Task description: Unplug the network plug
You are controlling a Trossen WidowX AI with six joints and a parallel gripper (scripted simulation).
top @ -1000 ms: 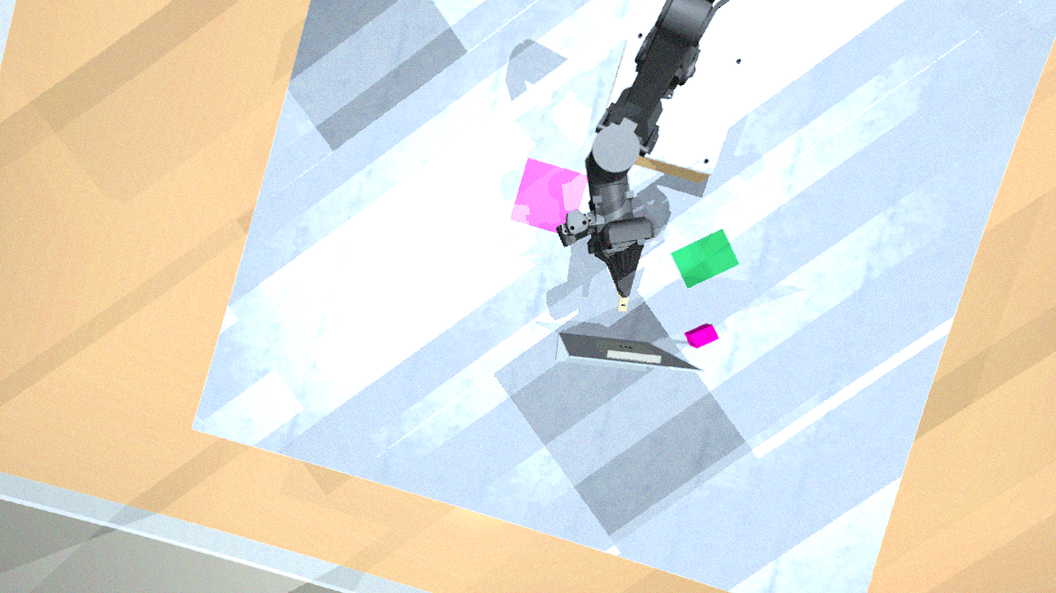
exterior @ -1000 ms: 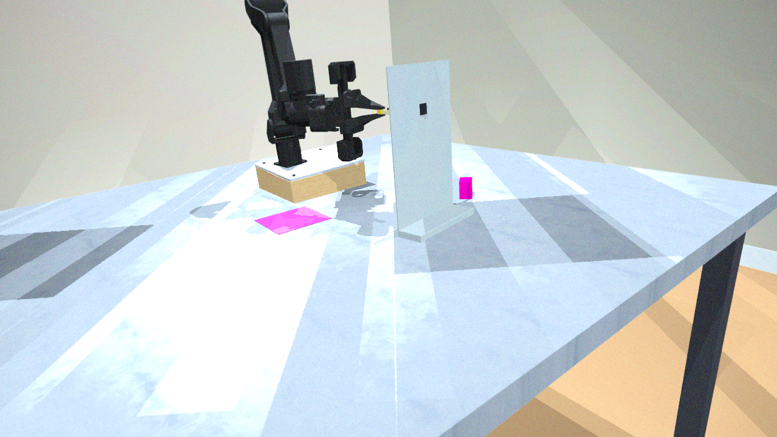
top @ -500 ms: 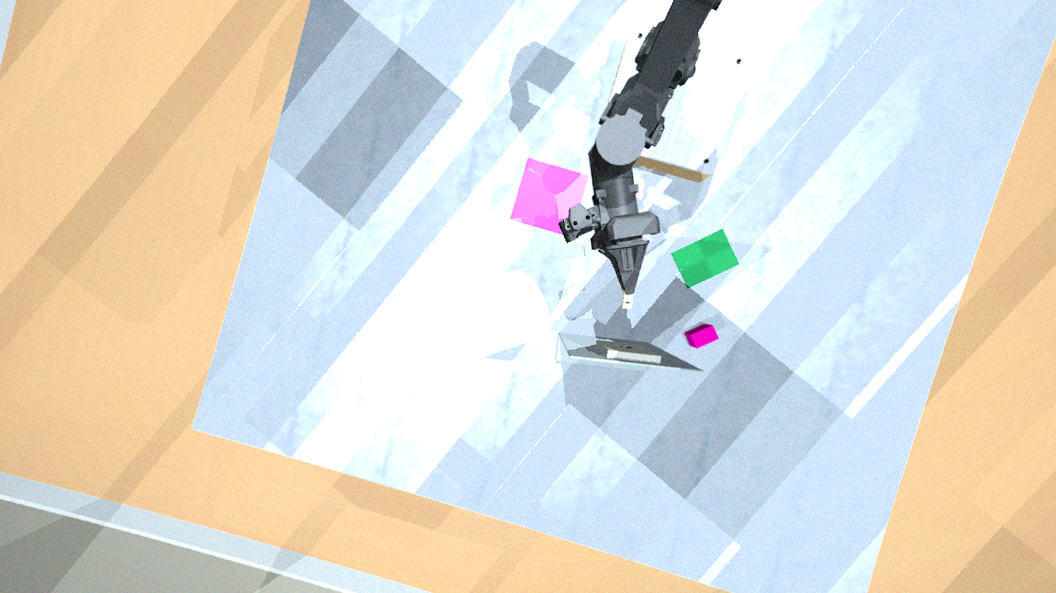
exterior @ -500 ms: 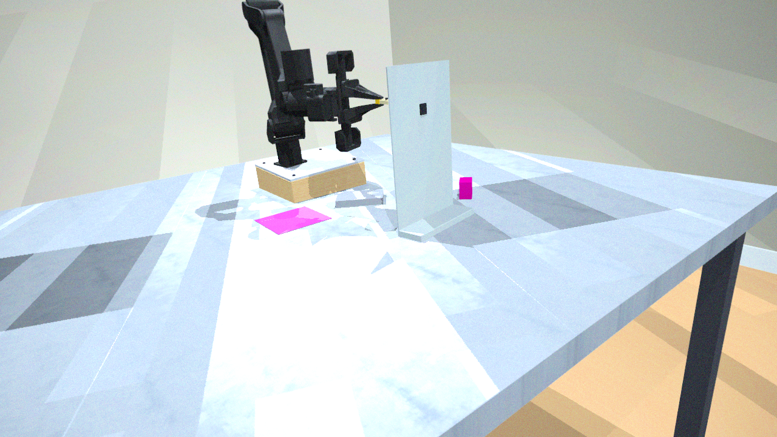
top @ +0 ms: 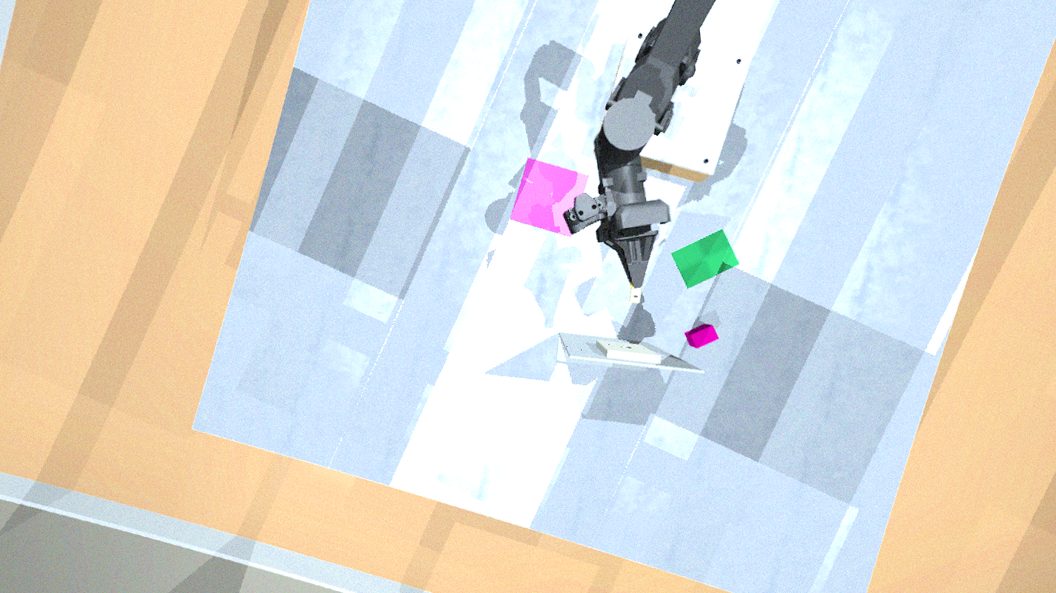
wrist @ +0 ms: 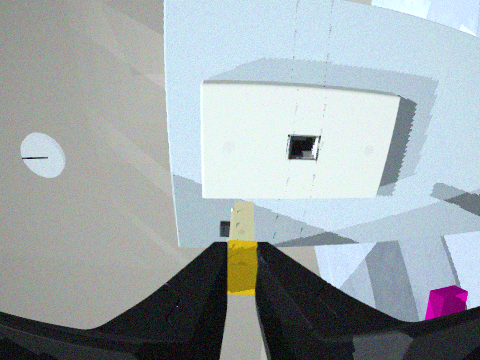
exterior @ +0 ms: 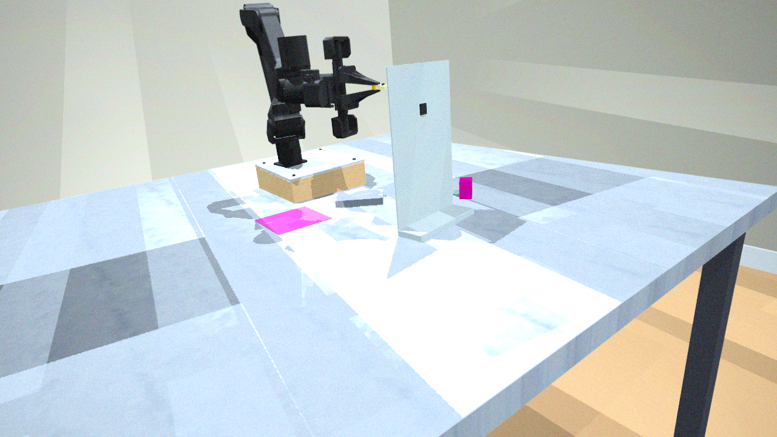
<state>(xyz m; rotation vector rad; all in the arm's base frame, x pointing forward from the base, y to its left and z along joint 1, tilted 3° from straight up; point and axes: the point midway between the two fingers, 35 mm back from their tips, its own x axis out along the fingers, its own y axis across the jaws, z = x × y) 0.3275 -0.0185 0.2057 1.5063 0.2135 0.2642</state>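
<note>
The black parallel-jaw end effector [wrist: 242, 267] was clenched on the small yellow-and-cream network plug [wrist: 243, 259], held in the air just in front of the tall pale upright panel [exterior: 420, 146] and outside its small dark square socket [wrist: 304, 147]. On the pale marbled table [exterior: 347, 337], the flat magenta marked square [exterior: 293, 219] lay well apart from the plug, while a flat green square [top: 704, 258] and a small magenta block [top: 701, 335] sat near the panel's foot.

Green square [top: 704, 258] hidden behind panel [exterior: 420, 146] in exterior view; arm [top: 680, 32] cropped by top view's upper edge.
</note>
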